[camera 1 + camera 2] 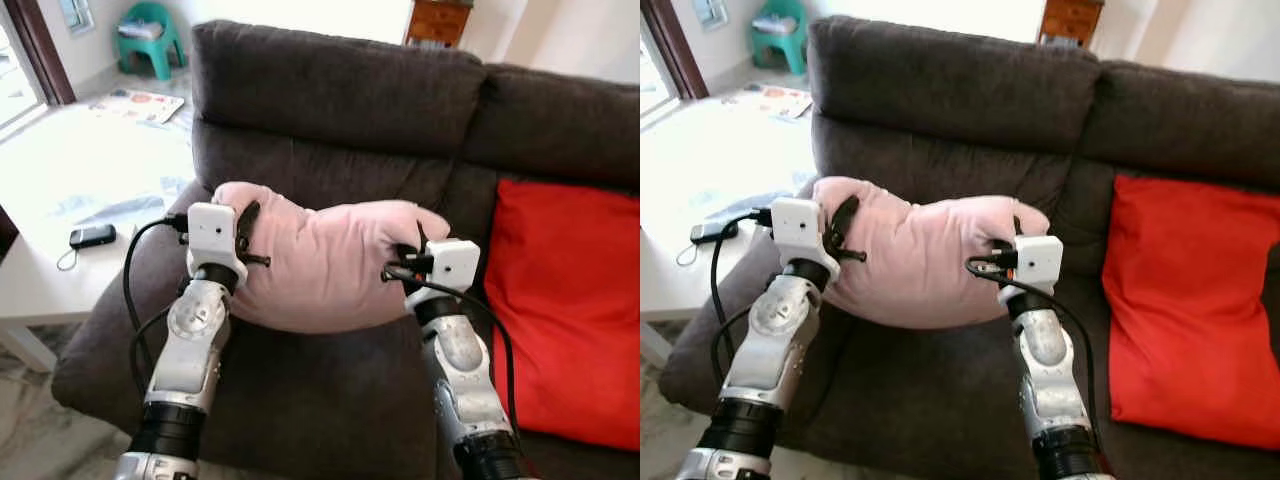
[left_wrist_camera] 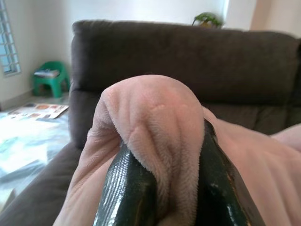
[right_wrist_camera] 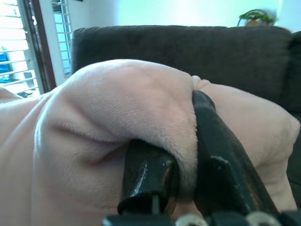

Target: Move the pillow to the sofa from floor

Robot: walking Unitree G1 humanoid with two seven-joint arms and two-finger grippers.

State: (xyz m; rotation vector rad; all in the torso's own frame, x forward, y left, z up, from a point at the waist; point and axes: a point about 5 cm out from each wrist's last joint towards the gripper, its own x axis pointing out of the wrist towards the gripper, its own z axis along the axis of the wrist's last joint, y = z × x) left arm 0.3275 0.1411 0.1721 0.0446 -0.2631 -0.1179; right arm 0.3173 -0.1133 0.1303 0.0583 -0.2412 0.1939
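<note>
I have the pink pillow point(image 1: 325, 265) held over the sofa point(image 1: 330, 110) seat near its left arm, left tool point(image 1: 247, 238) and right tool point(image 1: 412, 258) each pinching an end. Next I'd lower it, then release.

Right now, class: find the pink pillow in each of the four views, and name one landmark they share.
Left eye view: pink pillow at centre, over the seat.
Right eye view: left of centre.
Left wrist view: a fold pinched between black fingers.
Right wrist view: across the foreground.
Shared landmark: dark sofa backrest.
</note>
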